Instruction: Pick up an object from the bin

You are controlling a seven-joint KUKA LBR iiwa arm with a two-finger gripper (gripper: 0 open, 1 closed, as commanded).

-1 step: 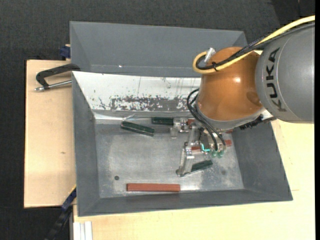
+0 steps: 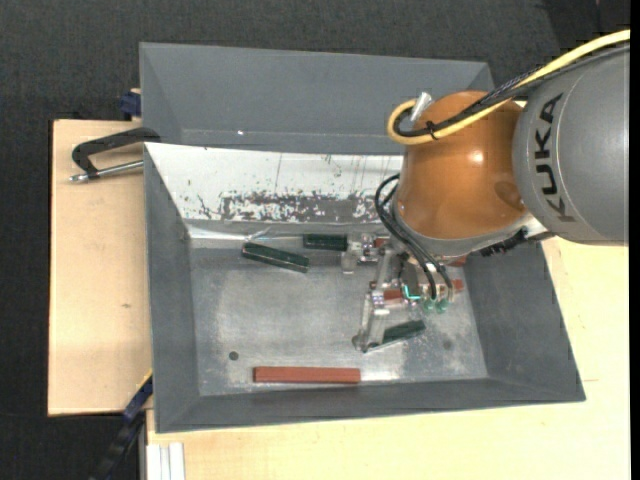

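Tool (image 2: 383,320) hangs low against a dark green block (image 2: 405,332) at the bin's (image 2: 166,318) right; whether wide or narrow, cannot tell

Bare bin floor (image 2: 270,313) between green bar (image 2: 275,256) and red bar (image 2: 305,375)

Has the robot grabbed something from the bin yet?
Not yet, it seems. Done: the gripper is down at the bin floor, right side. In hand: it sits beside a small dark green block lying there. Left: gripping and lifting it out. The red-brown bar near the front lies untouched.
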